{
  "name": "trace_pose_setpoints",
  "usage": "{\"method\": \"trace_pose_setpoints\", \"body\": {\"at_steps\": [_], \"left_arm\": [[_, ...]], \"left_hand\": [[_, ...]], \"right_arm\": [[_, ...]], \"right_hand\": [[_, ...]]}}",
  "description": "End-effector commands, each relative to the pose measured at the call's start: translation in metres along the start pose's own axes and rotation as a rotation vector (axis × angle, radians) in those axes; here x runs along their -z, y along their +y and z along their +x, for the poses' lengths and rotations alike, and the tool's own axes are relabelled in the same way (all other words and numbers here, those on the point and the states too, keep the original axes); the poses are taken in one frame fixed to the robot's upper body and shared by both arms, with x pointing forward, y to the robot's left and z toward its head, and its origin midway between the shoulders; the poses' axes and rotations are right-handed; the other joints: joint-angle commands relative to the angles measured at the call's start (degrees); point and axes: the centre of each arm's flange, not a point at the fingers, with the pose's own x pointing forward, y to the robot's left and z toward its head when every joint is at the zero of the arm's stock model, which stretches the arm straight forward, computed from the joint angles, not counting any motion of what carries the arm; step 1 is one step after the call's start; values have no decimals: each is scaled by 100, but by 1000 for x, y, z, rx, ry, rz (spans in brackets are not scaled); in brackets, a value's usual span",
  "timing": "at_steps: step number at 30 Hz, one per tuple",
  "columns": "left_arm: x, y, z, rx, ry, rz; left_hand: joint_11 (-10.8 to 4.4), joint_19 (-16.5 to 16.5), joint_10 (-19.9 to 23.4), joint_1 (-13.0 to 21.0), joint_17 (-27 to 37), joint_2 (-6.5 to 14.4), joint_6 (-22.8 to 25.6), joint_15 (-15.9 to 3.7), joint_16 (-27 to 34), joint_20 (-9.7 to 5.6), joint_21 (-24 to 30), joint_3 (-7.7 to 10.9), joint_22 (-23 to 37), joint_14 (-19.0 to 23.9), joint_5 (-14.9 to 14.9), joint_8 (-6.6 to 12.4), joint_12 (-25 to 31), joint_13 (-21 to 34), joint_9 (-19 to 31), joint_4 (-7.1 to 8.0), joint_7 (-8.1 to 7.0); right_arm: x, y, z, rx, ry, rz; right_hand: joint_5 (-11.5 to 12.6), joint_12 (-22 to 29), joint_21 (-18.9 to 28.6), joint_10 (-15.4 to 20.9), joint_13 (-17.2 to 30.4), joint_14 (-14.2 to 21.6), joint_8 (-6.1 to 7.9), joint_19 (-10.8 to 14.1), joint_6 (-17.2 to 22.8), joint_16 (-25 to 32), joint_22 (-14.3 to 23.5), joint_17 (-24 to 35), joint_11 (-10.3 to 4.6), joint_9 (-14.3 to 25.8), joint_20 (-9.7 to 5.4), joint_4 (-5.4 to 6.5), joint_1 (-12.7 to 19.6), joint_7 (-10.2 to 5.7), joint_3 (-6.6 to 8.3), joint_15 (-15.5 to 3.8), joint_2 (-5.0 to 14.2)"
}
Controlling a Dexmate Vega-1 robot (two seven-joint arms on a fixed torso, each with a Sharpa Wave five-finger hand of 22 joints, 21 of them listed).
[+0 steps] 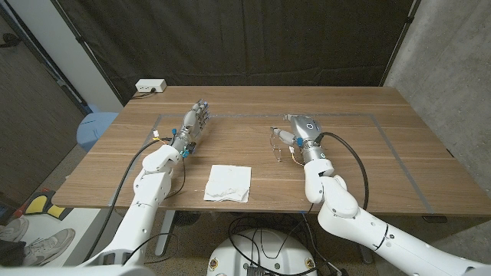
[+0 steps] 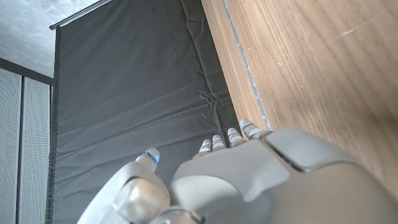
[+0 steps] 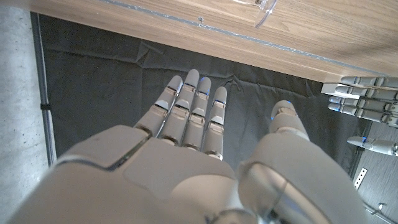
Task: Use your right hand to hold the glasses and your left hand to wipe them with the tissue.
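A pair of clear-framed glasses (image 1: 279, 143) lies on the wooden table (image 1: 360, 157), right of the middle. Just beside them, on their right, my right hand (image 1: 301, 126) has its fingers stretched out and apart and holds nothing. In the right wrist view a piece of the glasses (image 3: 264, 6) lies on the table apart from my right hand (image 3: 193, 155). A white tissue (image 1: 228, 183) lies flat near the front edge, in the middle. Well beyond it to the left, my left hand (image 1: 196, 119) points away with straight fingers and is empty; its fingertips (image 2: 230, 137) are short of the table's far edge.
A white socket box (image 1: 150, 86) sits at the table's far left corner. Grey tape lines (image 1: 345, 116) mark a rectangle on the tabletop. A black curtain (image 1: 230, 38) hangs behind the table, and a blue chair (image 1: 95, 126) stands off its left side.
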Motion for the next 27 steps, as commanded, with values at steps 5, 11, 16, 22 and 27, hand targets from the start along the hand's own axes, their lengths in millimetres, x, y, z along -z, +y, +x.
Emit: {"method": "trace_pose_setpoints", "body": {"at_steps": [5,11,16,22,27], "left_arm": [[4,4,1,0,5,-9],[5,5,1,1,5,-12],[5,6,1,-2,4,-13],[6,7,0,-6,2,-15],[6,7,-1,-7,3,-16]], "left_hand": [[14,-305,-1023,18,8,510,-1180,-10,-18,-161,5,-1,10,-1109,51,-15,-21,34,32,-21,23],[7,-305,-1026,16,9,511,-1180,-8,-17,-160,3,-1,11,-1108,51,-17,-24,35,32,-20,26],[24,-306,-1027,15,9,511,-1183,-8,-17,-161,1,-1,11,-1110,52,-20,-26,35,32,-19,28],[24,-308,-1027,14,9,511,-1181,-9,-18,-161,-1,-1,11,-1111,52,-22,-27,35,33,-18,30],[19,-309,-1022,13,10,511,-1178,-5,-17,-161,-3,-1,11,-1110,52,-22,-26,35,33,-18,33]], "right_arm": [[-25,9,4,6,15,-132],[-33,22,6,-45,22,-183],[-36,26,7,-52,25,-213],[-37,31,6,-59,31,-247],[-36,34,6,-60,44,-264]], "right_hand": [[76,131,79,361,94,148,126,54,253,260,57,257,-65,34,-23,22,126,-45,-162,-651,-113],[99,143,94,412,140,147,136,26,213,352,78,371,-134,65,-39,30,133,-101,-294,-683,-253],[156,213,119,588,210,287,233,28,330,561,97,551,-238,117,-57,34,251,-166,-392,-749,-298],[212,250,165,666,263,359,302,66,401,709,131,688,-289,151,-98,-3,444,-215,-426,-808,-311],[271,358,214,861,362,496,439,67,571,958,182,916,-334,209,-100,11,607,-283,-523,-861,-332]]}}
